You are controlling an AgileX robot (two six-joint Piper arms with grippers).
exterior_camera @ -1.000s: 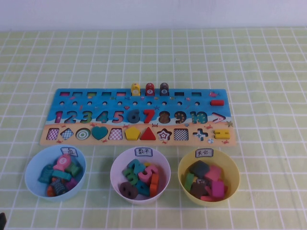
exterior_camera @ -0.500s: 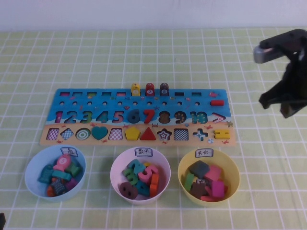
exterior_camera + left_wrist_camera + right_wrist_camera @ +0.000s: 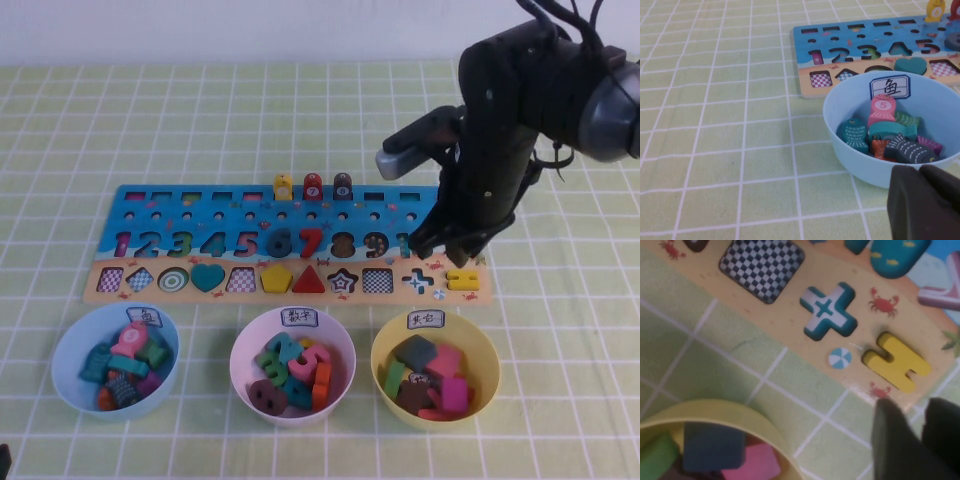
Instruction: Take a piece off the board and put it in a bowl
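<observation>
The yellow equals sign (image 3: pixel 462 280) lies in its slot at the right end of the board's (image 3: pixel 150 203) tan strip, next to the empty plus slot. It also shows in the right wrist view (image 3: pixel 896 361). My right gripper (image 3: pixel 455 250) hangs just above and behind the equals sign, open a little and empty; in the right wrist view it (image 3: pixel 920 407) sits close beside the piece without touching it. The yellow bowl (image 3: pixel 381 352) with a white label stands in front of the board, holding several pieces. My left gripper (image 3: pixel 922 172) is shut and empty, near the light blue bowl.
A light blue bowl (image 3: pixel 63 345) and a pale pink bowl (image 3: pixel 240 350), both with pieces, stand left of the yellow one. A yellow pentagon (image 3: pixel 275 277) and three pegs (image 3: pixel 312 186) sit on the board. Green checked cloth lies all around.
My right arm has come in from the right edge and dropped down-left over the board's right end, now covering the red bar and the 10. Nothing else has moved.
</observation>
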